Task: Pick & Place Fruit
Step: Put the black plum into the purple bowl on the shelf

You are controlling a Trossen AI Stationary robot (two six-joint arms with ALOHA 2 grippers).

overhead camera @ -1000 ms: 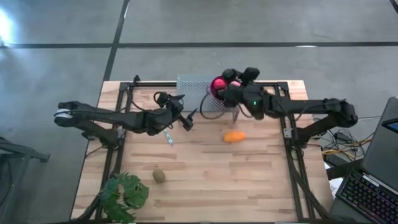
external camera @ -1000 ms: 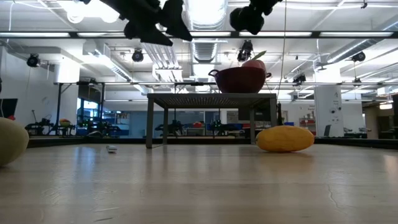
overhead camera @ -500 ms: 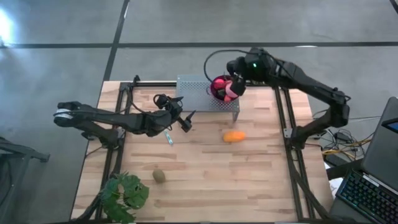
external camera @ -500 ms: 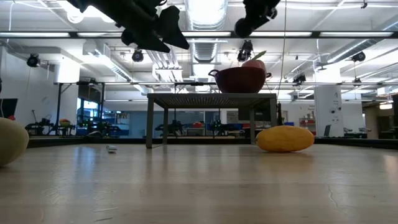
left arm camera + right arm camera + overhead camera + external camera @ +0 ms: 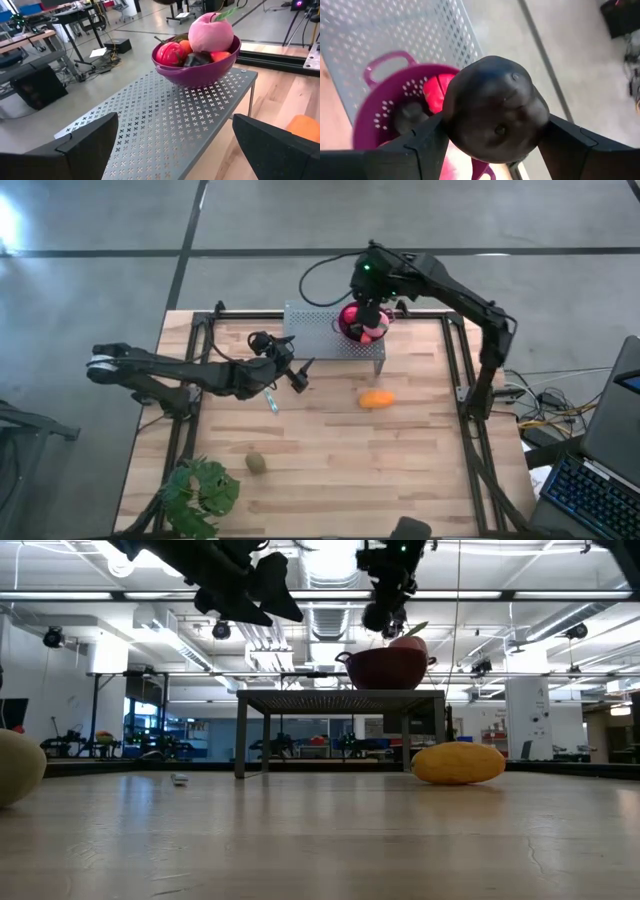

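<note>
Dark purple-black fruit (image 5: 492, 110), one piece, sits clamped in the right gripper (image 5: 368, 315) above the purple bowl (image 5: 352, 328) at upper centre. Two pieces lie on the wood: an orange one (image 5: 376, 399) mid-frame, an olive one (image 5: 257, 463) lower left. Left gripper (image 5: 300, 374) hangs wide apart, holding nothing.

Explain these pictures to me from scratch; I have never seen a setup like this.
Two dark robot arms work at a wooden table. One camera looks straight down, one sits at table height, and one rides on each wrist. The right end effector is closed on a dark purple-black ball above a purple bowl of toy fruit, which stands on a perforated metal stand. The left end effector hangs open beside the stand. On the table lie an orange piece, an olive-green piece and a leafy plant.
</note>
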